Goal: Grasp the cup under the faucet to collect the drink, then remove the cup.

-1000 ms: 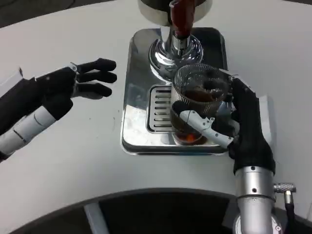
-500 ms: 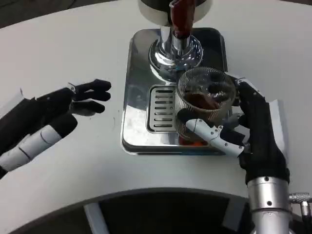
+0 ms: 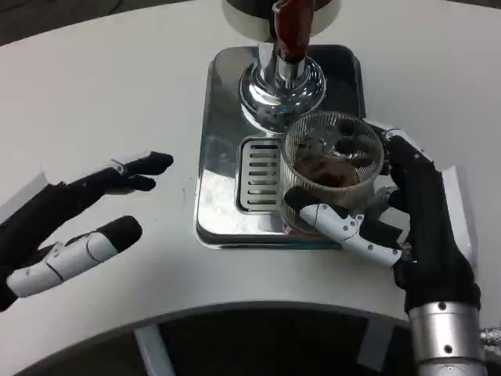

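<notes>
Cup [image 3: 333, 168], part full of dark drink, is sitting in the right hand [image 3: 407, 223], fingers wrapping it over the tray [image 3: 223, 157], just before the faucet [image 3: 286, 47]. Left hand [image 3: 78, 215] is hovering spread, holding nothing. Risk: tilting could be spilling drink.

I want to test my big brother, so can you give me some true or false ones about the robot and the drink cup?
1. The right hand holds the cup. True.
2. The cup is empty. False: there is brown drink inside it.
3. The left hand holds a spoon. False: it holds nothing, and its fingers are spread out over the white table.
4. The cup is see-through with ridged sides. True.
5. The cup stands far from the shiny metal tray. False: it is over the tray's right side, next to the slotted grate.
</notes>
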